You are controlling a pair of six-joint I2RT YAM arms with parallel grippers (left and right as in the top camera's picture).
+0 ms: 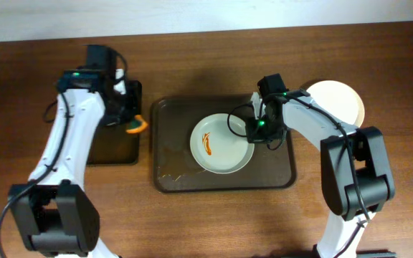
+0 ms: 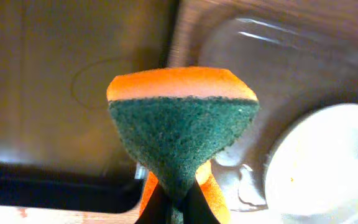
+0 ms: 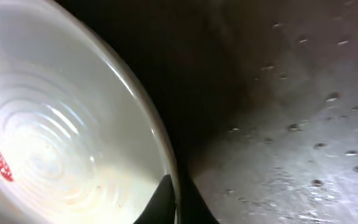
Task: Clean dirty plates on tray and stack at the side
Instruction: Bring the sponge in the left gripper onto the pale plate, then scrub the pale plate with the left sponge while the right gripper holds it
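A white plate with an orange-red sauce streak lies on the dark brown tray. My right gripper is shut on the plate's right rim; in the right wrist view the rim runs between my fingertips. A clean white plate lies on the table to the right of the tray. My left gripper is shut on an orange and green sponge, held over the gap between the black tray and the brown tray. The plate shows at the lower right of the left wrist view.
A smaller black tray lies to the left of the brown tray, under my left arm. A wet smear marks the brown tray's left part. Bare wooden table runs along the front.
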